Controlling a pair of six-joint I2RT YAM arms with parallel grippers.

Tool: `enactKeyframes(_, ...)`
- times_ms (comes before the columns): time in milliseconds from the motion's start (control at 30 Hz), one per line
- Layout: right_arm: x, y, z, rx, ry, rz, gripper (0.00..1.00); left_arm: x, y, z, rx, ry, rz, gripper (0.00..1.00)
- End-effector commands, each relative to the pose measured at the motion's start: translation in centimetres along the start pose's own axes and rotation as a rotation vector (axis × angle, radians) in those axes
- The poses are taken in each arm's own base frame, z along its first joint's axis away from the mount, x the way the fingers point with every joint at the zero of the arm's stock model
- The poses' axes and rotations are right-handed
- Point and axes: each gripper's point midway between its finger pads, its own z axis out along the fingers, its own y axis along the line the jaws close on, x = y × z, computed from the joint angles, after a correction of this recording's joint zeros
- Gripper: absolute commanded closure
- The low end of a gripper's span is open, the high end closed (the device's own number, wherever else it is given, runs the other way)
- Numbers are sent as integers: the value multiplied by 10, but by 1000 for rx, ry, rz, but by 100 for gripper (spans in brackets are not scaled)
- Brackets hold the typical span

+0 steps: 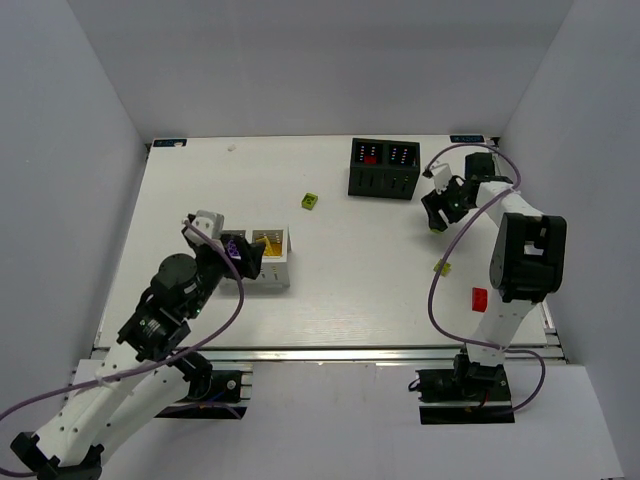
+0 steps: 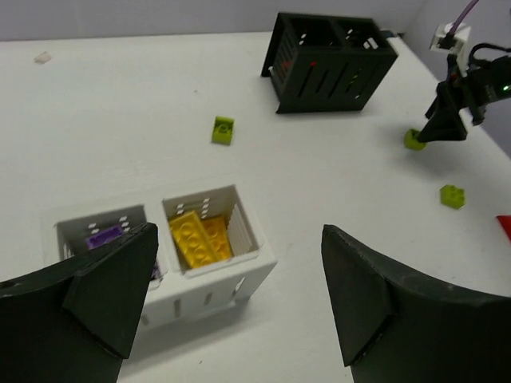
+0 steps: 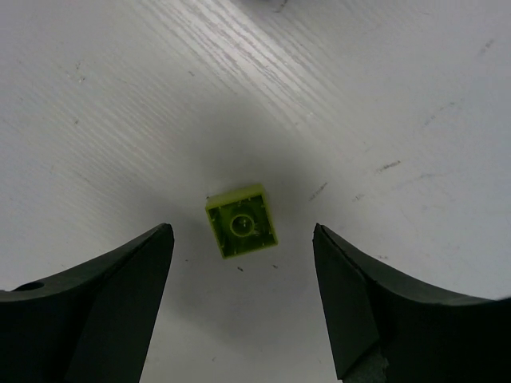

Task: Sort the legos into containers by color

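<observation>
My right gripper [image 1: 437,216] is open and hangs just above the table right of the black box [image 1: 383,168]. A lime green lego [image 3: 242,221] lies upside down between its fingers [image 3: 120,295], untouched. My left gripper [image 2: 239,275] is open and empty over the near side of the white box [image 2: 247,275], which holds yellow legos [image 2: 200,238] in one compartment and a purple lego [image 2: 104,236] in the other. Loose on the table are a lime lego [image 1: 310,201], a lime-yellow lego [image 1: 441,267] and a red lego [image 1: 480,298]. Red shows inside the black box.
White walls enclose the table at the back and both sides. The right arm's upright body [image 1: 525,255] stands beside the red lego. A small white scrap [image 1: 231,148] lies at the far left.
</observation>
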Motion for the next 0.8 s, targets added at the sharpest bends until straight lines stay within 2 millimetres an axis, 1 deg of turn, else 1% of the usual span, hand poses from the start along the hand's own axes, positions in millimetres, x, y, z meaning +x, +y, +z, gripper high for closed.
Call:
enactKeyframes(0, 0, 4, 5, -63, 42, -97, 26, 29, 21, -13, -68, 59, 51, 7)
enactKeyframes(67, 4, 5, 11, -72, 61, -103, 28, 35, 25, -15, -79, 42, 37, 7)
enactKeyframes(133, 12, 3, 18, -67, 89, -102, 30, 28, 25, -20, -75, 4, 29, 7)
enactKeyframes(200, 15, -3, 22, -47, 113, -106, 31, 29, 27, -20, -83, -1, 28, 7)
enactKeyframes(233, 19, -2, 28, -55, 126, -104, 32, 30, 28, -19, -86, 3, 29, 7)
enactKeyframes(267, 18, -5, 29, -49, 126, -109, 34, 32, 28, -18, -86, 9, 32, 7)
enactKeyframes(333, 23, -5, 34, -55, 144, -103, 38, 33, 26, -17, -79, 22, 35, 7)
enactKeyframes(400, 24, -5, 34, -58, 145, -104, 51, 35, 25, -17, -72, 28, 36, 7)
enactKeyframes(433, 23, -5, 32, -56, 142, -105, 66, 35, 24, -16, -71, 29, 36, 7)
enactKeyframes(500, 25, -2, 29, -67, 138, -102, 82, 34, 25, -16, -72, 27, 36, 7)
enactKeyframes(533, 19, -3, 22, -58, 120, -114, 93, 35, 25, -17, -72, 28, 36, 7)
enactKeyframes(567, 15, -1, 17, -56, 108, -122, 96, 35, 24, -16, -69, 29, 38, 7)
enactKeyframes(600, 12, 6, 12, -79, 91, -129, 99, 36, 24, -16, -67, 30, 35, 7)
enactKeyframes(633, -1, 9, 0, -84, 52, -140, 100, 35, 22, -16, -58, 27, 35, 7)
enactKeyframes(667, -11, 25, -8, -154, 8, -121, 100, 36, 18, -15, -35, 29, 35, 7)
enactKeyframes(700, -23, 31, -17, -179, -28, -116, 100, 36, 16, -14, -22, 29, 34, 7)
enactKeyframes(733, -52, 29, -34, -177, -98, -126, 100, 33, 12, -11, -8, 12, 22, 7)
enactKeyframes(767, -66, 32, -43, -193, -135, -107, 100, 32, 7, -8, 11, 5, 0, 7)
